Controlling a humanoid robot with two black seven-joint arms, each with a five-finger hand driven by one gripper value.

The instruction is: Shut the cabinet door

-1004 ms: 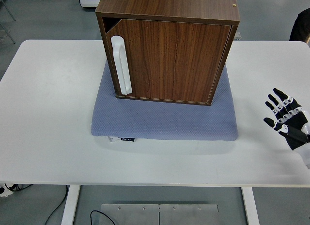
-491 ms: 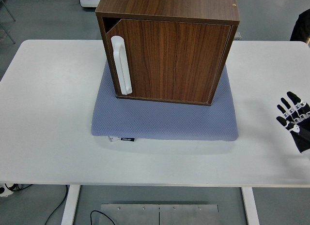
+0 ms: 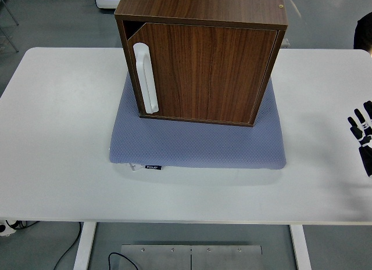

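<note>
A dark wooden cabinet (image 3: 203, 55) stands on a blue-grey mat (image 3: 197, 143) at the middle back of the white table (image 3: 58, 136). Its door (image 3: 209, 72) faces me and lies almost flat against the front, with a thin dark gap showing at the upper left corner. A white vertical handle (image 3: 145, 78) sits at the door's left side. My right hand (image 3: 364, 130) shows only partly at the right edge, far from the cabinet, fingers spread and holding nothing. My left arm is out of sight.
A small label (image 3: 153, 166) sticks out at the mat's front edge. Someone's dark sleeve (image 3: 364, 32) shows at the top right corner. A metal base plate (image 3: 190, 257) lies on the floor below the table.
My right hand has drawn back to the right, a little further toward the picture's edge, and is now half out of frame. The cabinet and door look the same.
</note>
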